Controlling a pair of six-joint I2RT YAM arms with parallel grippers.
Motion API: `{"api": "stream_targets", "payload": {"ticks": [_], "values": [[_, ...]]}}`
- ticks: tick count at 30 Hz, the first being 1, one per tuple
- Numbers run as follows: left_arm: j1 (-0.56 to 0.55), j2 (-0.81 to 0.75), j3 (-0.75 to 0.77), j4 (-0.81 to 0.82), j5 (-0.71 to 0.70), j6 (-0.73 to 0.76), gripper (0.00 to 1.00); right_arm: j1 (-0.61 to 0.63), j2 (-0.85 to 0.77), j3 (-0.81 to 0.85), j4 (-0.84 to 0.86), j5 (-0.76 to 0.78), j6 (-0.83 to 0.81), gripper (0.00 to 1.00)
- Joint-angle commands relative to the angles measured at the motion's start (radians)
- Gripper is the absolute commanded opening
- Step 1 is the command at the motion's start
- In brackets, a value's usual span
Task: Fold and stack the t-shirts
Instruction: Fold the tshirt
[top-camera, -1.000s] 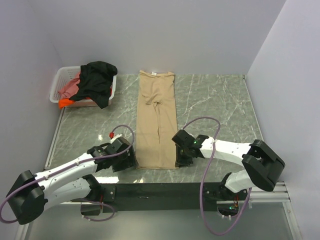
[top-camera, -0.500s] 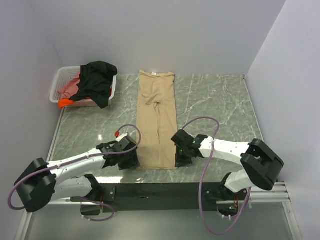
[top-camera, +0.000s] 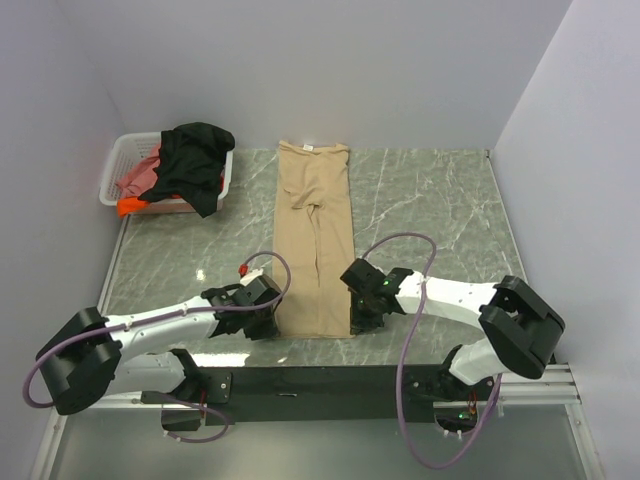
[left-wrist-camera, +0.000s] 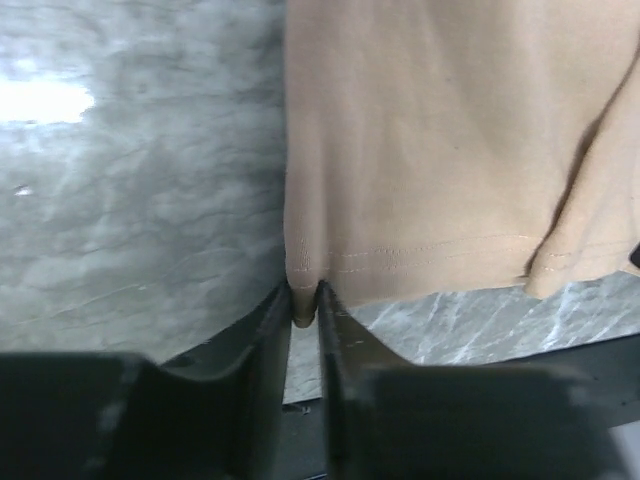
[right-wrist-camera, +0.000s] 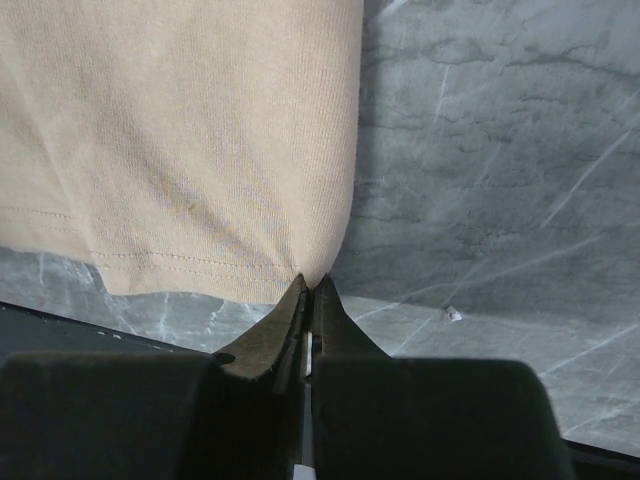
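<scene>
Two near corners of the tan t-shirt (top-camera: 314, 240) are pinched: the left hand (left-wrist-camera: 304, 295) nips the left one, the right hand (right-wrist-camera: 310, 285) the right one. The shirt lies flat in a long strip on the counter (top-camera: 430, 210), stretching away from both hands.

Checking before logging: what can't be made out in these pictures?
Top view: their own housings hide the tips of the left pincer and right pincer at the tan t-shirt hem.
Top view: the black t-shirt covers most of the pink-red cloth and orange cloth in the basket.
Wrist views: frame edges cut off the far part of the shirt.
</scene>
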Motion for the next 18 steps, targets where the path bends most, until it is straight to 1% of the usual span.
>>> {"api": "stream_targets", "payload": {"ticks": [1,2,4,6,12,14,18], "values": [[-0.011,0.037,-0.006,0.027,0.025,0.019,0.21,0.011,0.032,0.018,-0.076,0.06,-0.033,0.0],[-0.011,0.041,-0.006,0.025,0.026,0.019,0.15,0.011,0.031,0.024,-0.087,0.06,-0.035,0.0],[-0.011,0.044,-0.009,0.027,0.028,0.015,0.09,0.011,0.029,0.039,-0.099,0.079,-0.044,0.0],[-0.013,0.041,-0.014,0.028,0.032,0.012,0.01,0.011,0.026,0.054,-0.118,0.079,-0.056,0.0],[-0.026,0.005,-0.009,-0.036,0.06,0.012,0.0,0.014,-0.014,0.071,-0.177,0.064,-0.076,0.0],[-0.033,-0.011,-0.02,-0.054,0.077,0.003,0.0,0.022,-0.029,0.07,-0.199,0.027,-0.081,0.0],[-0.075,-0.084,-0.045,-0.122,0.12,-0.056,0.0,0.042,-0.076,0.067,-0.262,-0.001,-0.091,0.0]]}}
